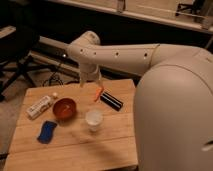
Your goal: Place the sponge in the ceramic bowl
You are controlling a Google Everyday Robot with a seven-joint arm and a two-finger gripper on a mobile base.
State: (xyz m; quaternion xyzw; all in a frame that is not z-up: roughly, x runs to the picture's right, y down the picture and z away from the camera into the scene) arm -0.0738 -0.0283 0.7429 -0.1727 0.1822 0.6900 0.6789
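The blue sponge [46,131] lies flat on the wooden table [80,150], near its front left. Just behind it and a little to the right sits the red-orange ceramic bowl [64,108], with nothing in it. My white arm reaches in from the right. Its gripper [91,80] hangs over the table's far edge, behind the bowl and well apart from the sponge. The gripper stands open with nothing in it.
A translucent white cup [94,119] stands right of the bowl. A black rectangular bar [111,100] and a small orange item [97,93] lie behind it. A white bottle [40,106] lies at the left edge. My bulky white body fills the right side.
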